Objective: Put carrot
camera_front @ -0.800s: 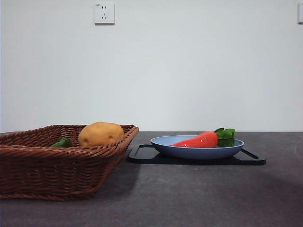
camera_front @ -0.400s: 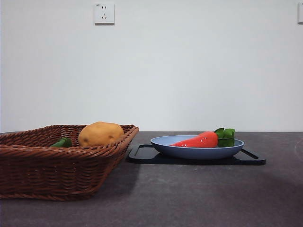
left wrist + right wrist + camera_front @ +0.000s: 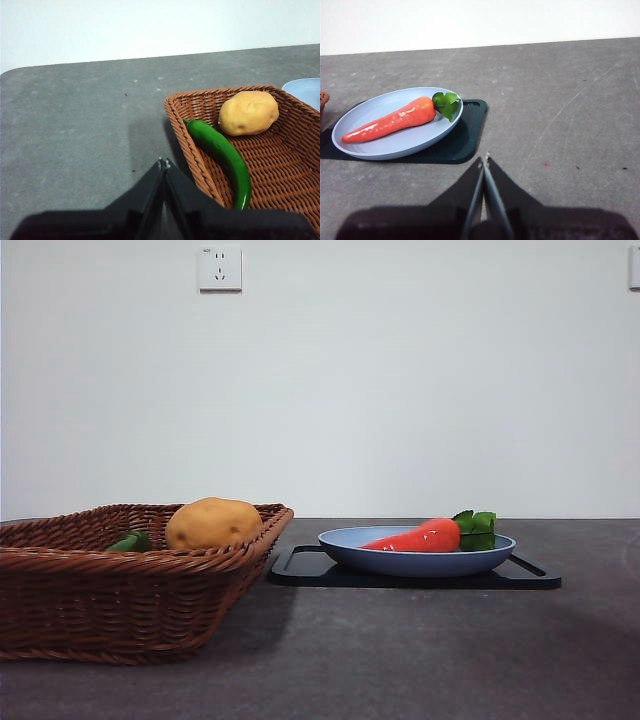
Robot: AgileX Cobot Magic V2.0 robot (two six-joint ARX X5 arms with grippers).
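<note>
On the blue plate lies the carrot, shiny and probably hard, light and slippery. Its thick middle looks best to grab. Both the left gripper and right gripper have jaws pressed together, holding nothing.

You find no readable text, label, brand, number or sign in any view. The wall socket carries only a tiny mark at its upper corner, too small for you to read. Basket, plate and tray surfaces show no lettering.
</note>
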